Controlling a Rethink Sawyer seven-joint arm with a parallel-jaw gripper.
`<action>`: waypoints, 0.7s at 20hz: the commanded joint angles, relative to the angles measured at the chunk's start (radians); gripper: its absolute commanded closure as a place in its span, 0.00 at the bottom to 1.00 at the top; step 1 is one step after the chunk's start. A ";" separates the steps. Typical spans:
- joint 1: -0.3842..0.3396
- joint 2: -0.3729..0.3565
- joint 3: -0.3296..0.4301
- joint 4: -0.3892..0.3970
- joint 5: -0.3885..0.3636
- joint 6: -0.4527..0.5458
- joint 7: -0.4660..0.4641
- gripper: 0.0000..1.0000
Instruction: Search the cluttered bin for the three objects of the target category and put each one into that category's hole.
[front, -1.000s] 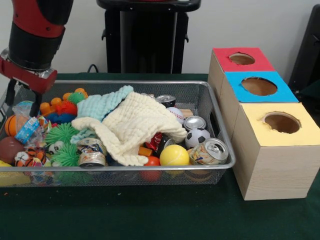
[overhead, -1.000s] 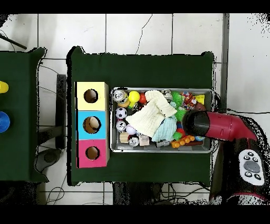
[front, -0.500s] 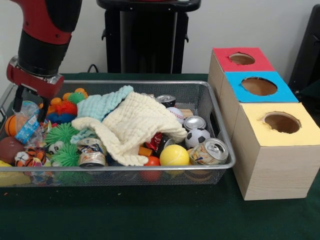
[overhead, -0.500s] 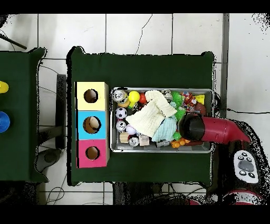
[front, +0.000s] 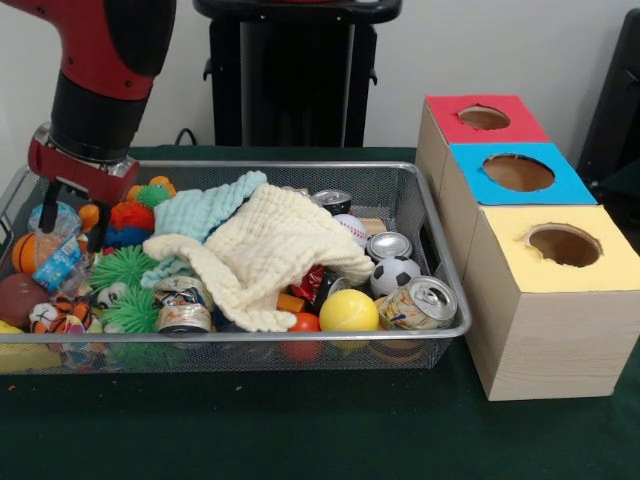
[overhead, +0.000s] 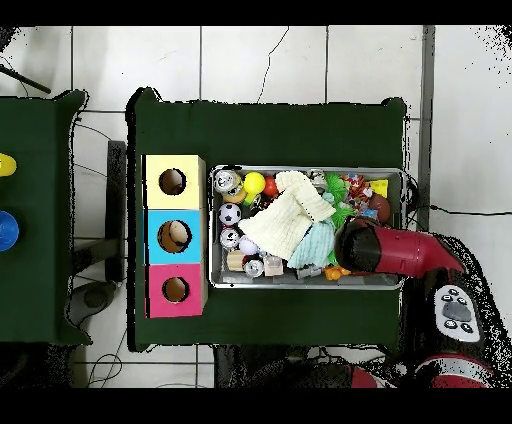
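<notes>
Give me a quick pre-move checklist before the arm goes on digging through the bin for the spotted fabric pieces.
1. Gripper over the cluttered bin: ok, above its left end in the front view.
2. Gripper empty: ok; a blue-printed packet sits right at its tips.
3. Spotted fabric pieces visible: not ok, none show in either view.
4. Likely cover: the cream waffle cloth and mint-green cloth lie mid-bin and may hide them.
5. Red, blue and yellow holes unobstructed: ok.
6. Bin flat on table: ok.

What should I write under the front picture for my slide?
Red robot arm's gripper hangs over toys in a wire basket beside three hole-topped boxes.
</notes>
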 joint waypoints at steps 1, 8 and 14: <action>0.017 0.071 0.018 0.070 0.040 -0.045 0.182 0.00; -0.002 0.050 0.020 0.082 0.040 -0.038 0.143 0.00; -0.061 0.030 0.064 0.081 0.025 -0.069 0.096 0.00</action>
